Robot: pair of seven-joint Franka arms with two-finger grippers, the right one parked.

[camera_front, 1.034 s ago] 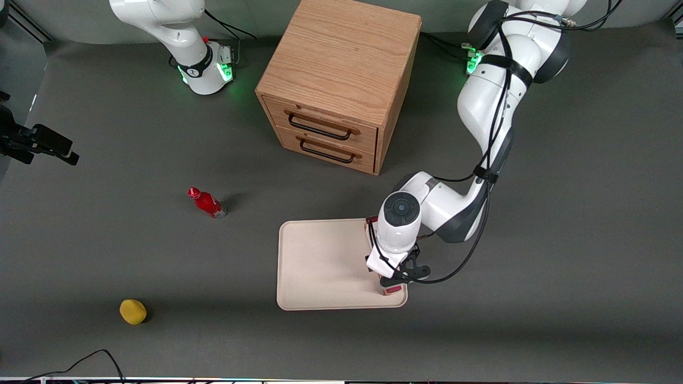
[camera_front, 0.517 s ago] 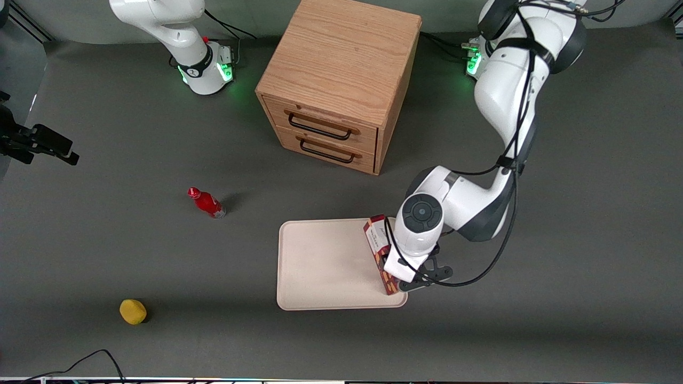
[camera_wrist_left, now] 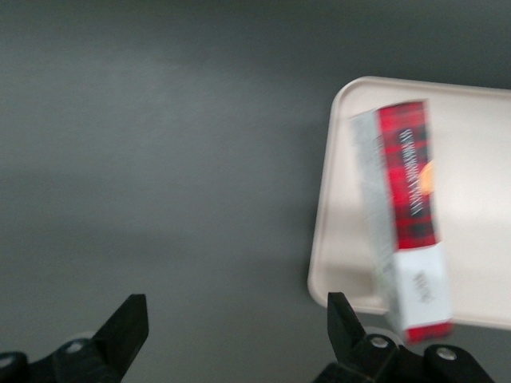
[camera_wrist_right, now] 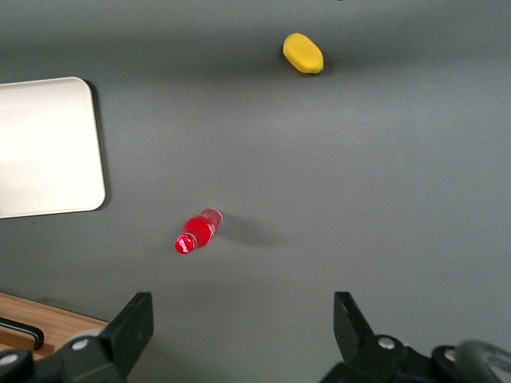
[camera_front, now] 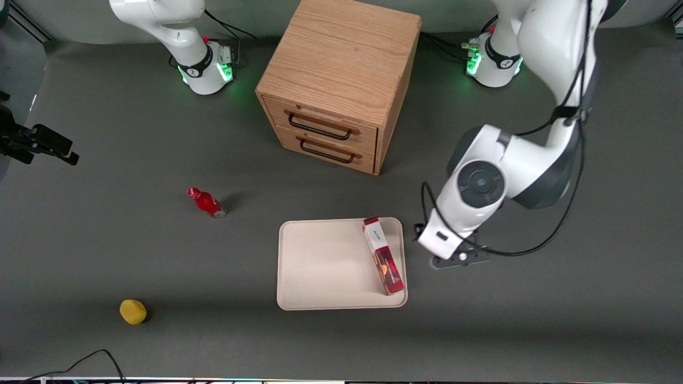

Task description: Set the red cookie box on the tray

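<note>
I see the long red plaid cardboard cookie box (camera_front: 383, 255) lying flat on the big cream-beige tray (camera_front: 320, 266) with round corners, along the tray's edge nearest the working arm (its white label end points toward the wooden two-drawer cabinet (camera_front: 337, 85)). My left arm's gripper (camera_front: 453, 258) hangs over the dark gray table (camera_front: 533, 298) just beside the tray, its two black fingers (camera_wrist_left: 128, 323) spread wide with nothing between them. Toward the parked arm's end I can see a small red bottle (camera_front: 206, 202) and, nearer the front camera, a little yellow lump (camera_front: 133, 311).
</note>
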